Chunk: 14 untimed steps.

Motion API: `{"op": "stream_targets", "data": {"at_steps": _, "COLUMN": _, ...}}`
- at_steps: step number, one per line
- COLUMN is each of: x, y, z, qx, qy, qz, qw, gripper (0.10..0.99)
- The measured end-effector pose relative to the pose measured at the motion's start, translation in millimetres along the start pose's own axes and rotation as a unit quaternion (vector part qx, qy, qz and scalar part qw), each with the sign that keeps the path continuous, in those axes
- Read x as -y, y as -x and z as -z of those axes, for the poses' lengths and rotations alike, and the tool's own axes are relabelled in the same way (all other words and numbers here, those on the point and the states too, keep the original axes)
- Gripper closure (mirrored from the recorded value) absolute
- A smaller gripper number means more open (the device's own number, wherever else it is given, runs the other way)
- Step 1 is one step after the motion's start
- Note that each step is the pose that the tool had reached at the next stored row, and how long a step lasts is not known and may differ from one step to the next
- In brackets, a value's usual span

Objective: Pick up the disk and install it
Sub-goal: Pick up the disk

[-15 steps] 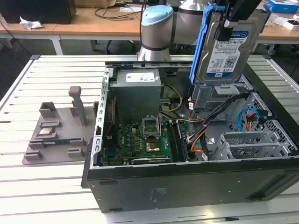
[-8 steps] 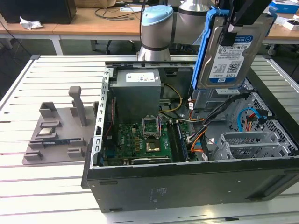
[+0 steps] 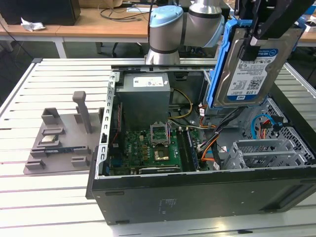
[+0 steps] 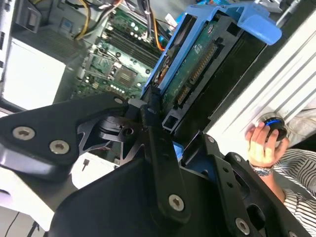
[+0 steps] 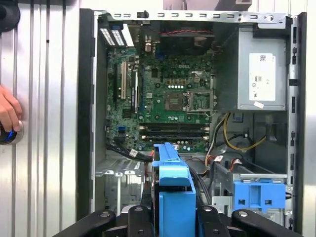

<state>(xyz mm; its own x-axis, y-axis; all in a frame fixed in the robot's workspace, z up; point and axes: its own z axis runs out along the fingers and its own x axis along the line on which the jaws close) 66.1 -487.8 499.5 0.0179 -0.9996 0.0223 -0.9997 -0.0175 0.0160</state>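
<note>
The disk (image 3: 249,69) is a silver drive with a white-and-blue label in blue carrier rails. It hangs tilted in the air over the open computer case (image 3: 197,192), toward the exterior view's right. My gripper (image 3: 257,30) is shut on its upper end. In the second wrist view my black fingers (image 4: 153,133) clamp the disk (image 4: 195,69), whose green circuit side and connector edge show. In the first wrist view the disk's blue rail (image 5: 173,190) stands edge-on between my fingers (image 5: 140,217), above the case interior.
Inside the case lie the motherboard (image 5: 168,98), a grey power supply (image 5: 259,69), loose cables, a metal drive cage (image 3: 266,153) and a blue bracket (image 5: 259,193). A grey parts fixture (image 3: 57,143) sits at the exterior view's left. A person's hand (image 4: 260,140) rests on a knob beside the case.
</note>
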Motion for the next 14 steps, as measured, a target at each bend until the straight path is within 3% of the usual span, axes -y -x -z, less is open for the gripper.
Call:
{"op": "stream_targets", "data": {"at_steps": 7, "x": -0.5, "y": -28.5, "z": -1.1, "qx": -0.0012, "qy": 0.0, "qz": 0.0, "qw": 1.0, "gripper": 0.722}}
{"op": "stream_targets", "data": {"at_steps": 9, "x": -0.8, "y": -44.0, "z": -1.8, "qx": -0.0012, "qy": 0.0, "qz": 0.0, "qw": 1.0, "gripper": 0.722}}
{"op": "stream_targets", "data": {"at_steps": 11, "x": -0.9, "y": -52.3, "z": -2.2, "qx": -0.0012, "qy": 0.0, "qz": 0.0, "qw": 1.0, "gripper": 0.722}}
{"op": "stream_targets", "data": {"at_steps": 12, "x": -1.0, "y": -60.4, "z": -2.7, "qx": -0.0011, "qy": 0.0, "qz": 0.0, "qw": 1.0, "gripper": 0.722}}
{"op": "stream_targets", "data": {"at_steps": 14, "x": -1.1, "y": -63.8, "z": -2.9, "qx": 0.0021, "qy": 0.0, "qz": 0.0, "qw": 1.0, "gripper": 0.722}}
